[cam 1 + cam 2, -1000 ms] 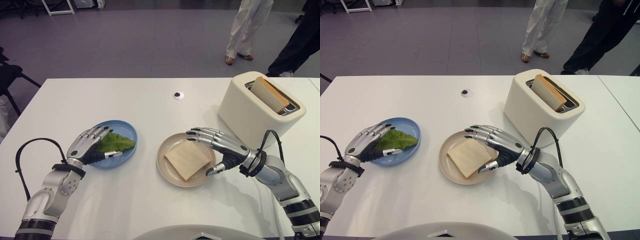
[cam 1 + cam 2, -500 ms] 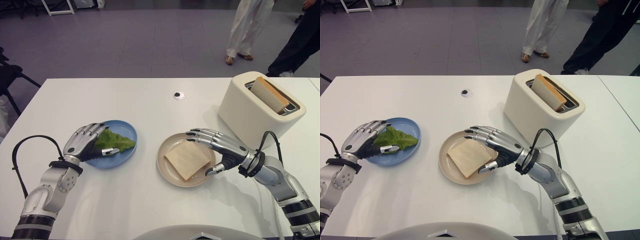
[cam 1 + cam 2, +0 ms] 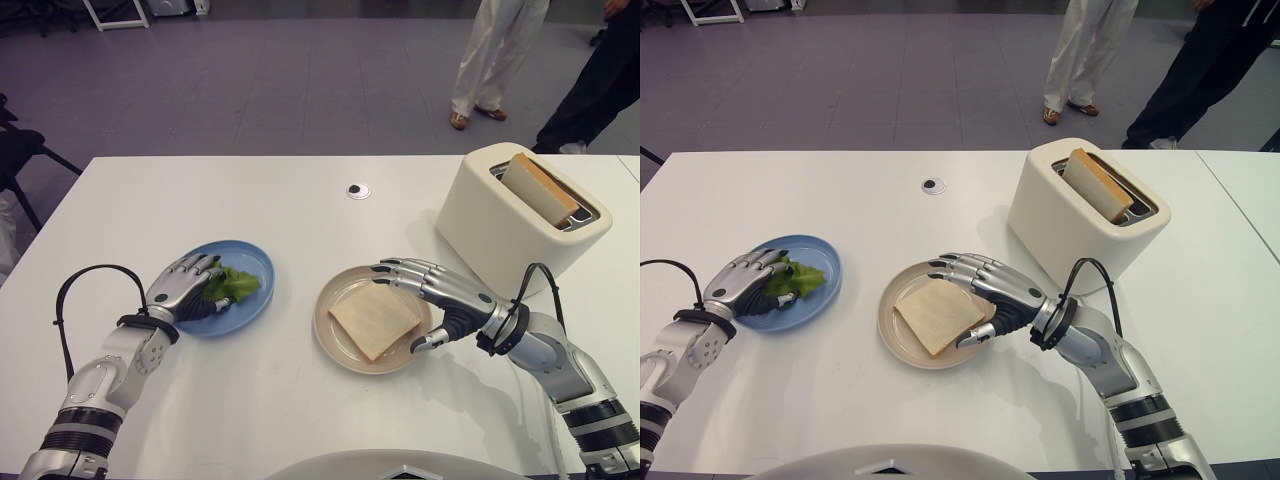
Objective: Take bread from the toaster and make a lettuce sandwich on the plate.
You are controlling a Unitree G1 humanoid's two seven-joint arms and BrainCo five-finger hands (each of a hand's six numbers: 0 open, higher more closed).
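The bench [image 3: 300,210] is a plain white top, with a small round grommet [image 3: 357,190] set in it toward the far edge. Beyond it lies a grey-purple floor [image 3: 300,80], and the legs of a white frame [image 3: 115,15] stand at the far left.

A cream toaster [image 3: 510,225] sits at the far right of the bench with one bread slice [image 3: 538,190] standing tilted in its slot. Nearer the middle, a tan plate [image 3: 322,325] carries a second slice of bread [image 3: 373,318] lying flat. To its left, apart from it, is a blue plate [image 3: 262,262] with the lettuce [image 3: 235,285].

The left robot hand [image 3: 185,295] rests on the blue plate, its fingers clenched around the lettuce, which is bunched under them. The right robot hand [image 3: 435,290] hangs over the right rim of the tan plate, fingers spread and released, just beside the flat slice and holding nothing.

The left eye view takes in a dark stand [image 3: 20,160] on the floor off the bench's left edge. The right eye view takes in more of the bench past the toaster, up to a seam where a neighbouring white top [image 3: 1255,180] meets it.
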